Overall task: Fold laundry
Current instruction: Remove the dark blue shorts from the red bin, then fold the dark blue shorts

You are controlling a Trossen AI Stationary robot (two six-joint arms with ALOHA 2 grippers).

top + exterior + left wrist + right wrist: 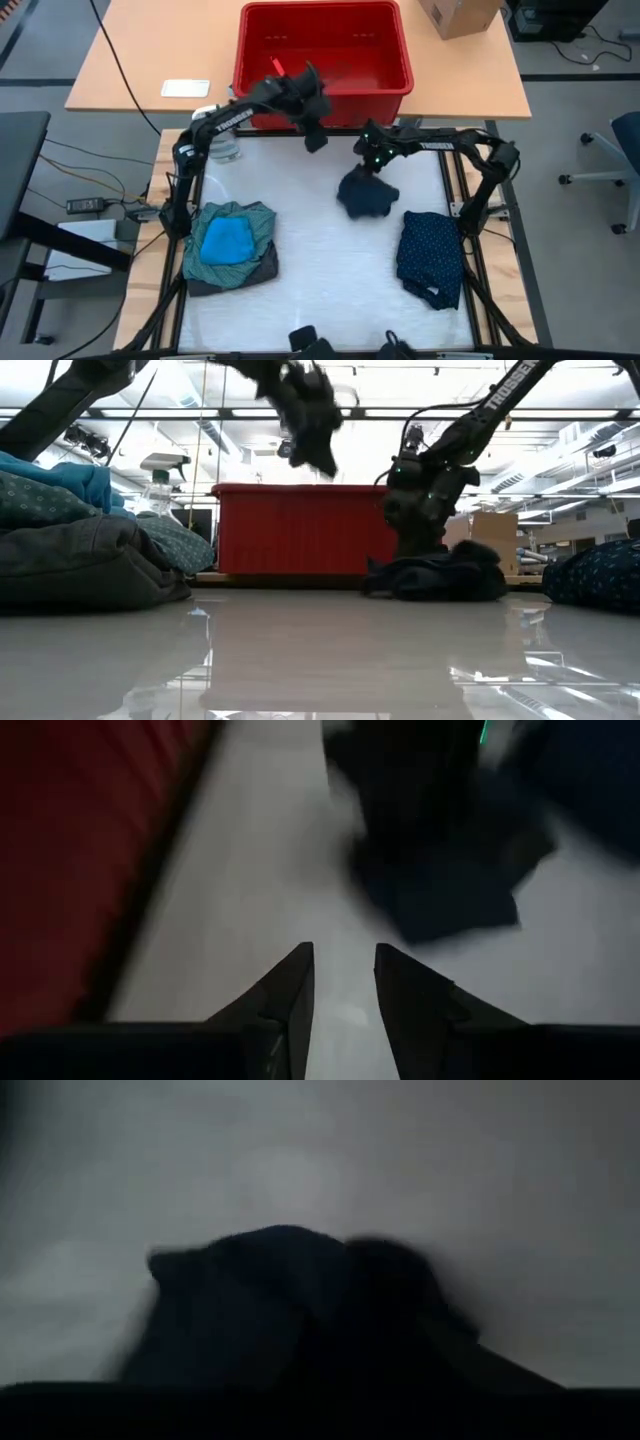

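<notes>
A dark navy cloth lump lies bunched on the white table, mid-far. My right gripper hovers right over it, and the cloth fills its wrist view and hides the fingers. My left gripper is raised above the table by the red bin, open and empty, with the dark cloth ahead of it. At the near left sits a stack: a bright blue piece on a teal-green shirt on a dark grey piece. A folded navy dotted piece lies at the right.
The red plastic bin stands beyond the table's far edge on a wooden table, near a cardboard box. A clear spray bottle stands at the far left corner. Bare white tabletop lies between the stack and the dotted piece.
</notes>
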